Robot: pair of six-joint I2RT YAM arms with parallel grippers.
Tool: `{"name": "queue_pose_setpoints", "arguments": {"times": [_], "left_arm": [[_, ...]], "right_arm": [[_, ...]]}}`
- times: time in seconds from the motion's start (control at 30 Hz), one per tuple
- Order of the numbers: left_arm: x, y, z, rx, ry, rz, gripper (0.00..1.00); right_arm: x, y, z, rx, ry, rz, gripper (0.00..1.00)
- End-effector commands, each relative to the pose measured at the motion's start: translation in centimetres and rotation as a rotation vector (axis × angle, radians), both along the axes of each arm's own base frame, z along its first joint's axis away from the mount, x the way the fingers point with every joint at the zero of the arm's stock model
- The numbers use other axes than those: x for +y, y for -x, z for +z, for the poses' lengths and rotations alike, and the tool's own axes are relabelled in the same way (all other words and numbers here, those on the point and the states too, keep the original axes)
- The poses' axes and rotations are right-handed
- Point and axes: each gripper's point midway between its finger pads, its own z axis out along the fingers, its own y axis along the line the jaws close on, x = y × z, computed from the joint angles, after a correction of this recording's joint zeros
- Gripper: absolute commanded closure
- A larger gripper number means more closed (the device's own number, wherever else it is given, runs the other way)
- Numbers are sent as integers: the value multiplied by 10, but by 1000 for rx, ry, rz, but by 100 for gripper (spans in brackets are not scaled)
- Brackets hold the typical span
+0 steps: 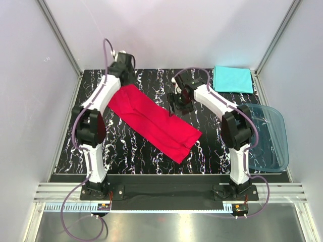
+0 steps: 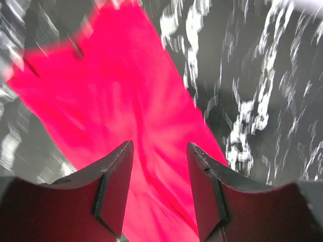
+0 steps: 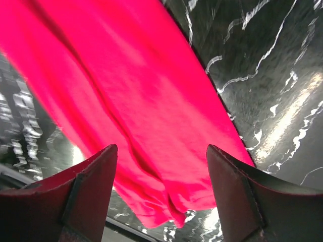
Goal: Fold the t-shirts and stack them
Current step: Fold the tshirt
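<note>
The red t-shirt (image 1: pixel 151 121) lies folded into a long strip, running diagonally across the black marbled table (image 1: pixel 126 146). The turquoise t-shirt (image 1: pixel 232 79) lies folded flat at the far right corner. My left gripper (image 1: pixel 122 71) hovers at the strip's far left end; in the left wrist view it (image 2: pixel 159 151) is open with red cloth (image 2: pixel 116 91) below the fingers. My right gripper (image 1: pixel 179 103) hovers at the strip's far edge near its middle; in the right wrist view it (image 3: pixel 161 151) is open wide above the red cloth (image 3: pixel 126 85).
A translucent blue plastic tub (image 1: pixel 270 138) sits at the table's right edge beside the right arm. Grey walls and metal frame posts surround the table on three sides.
</note>
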Motion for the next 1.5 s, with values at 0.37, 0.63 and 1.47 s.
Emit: {"name": "queue_pose_setpoints", "arguments": {"times": [0.37, 0.63, 1.47], "left_arm": [[-26, 29, -162, 367, 130, 170, 48], [-53, 15, -194, 420, 173, -3, 50], [-93, 119, 47, 58, 238, -362, 52]], "right_arm": [[-45, 42, -80, 85, 196, -39, 24], [-81, 102, -114, 246, 307, -252, 34], [-7, 188, -28, 201, -147, -57, 37]]}}
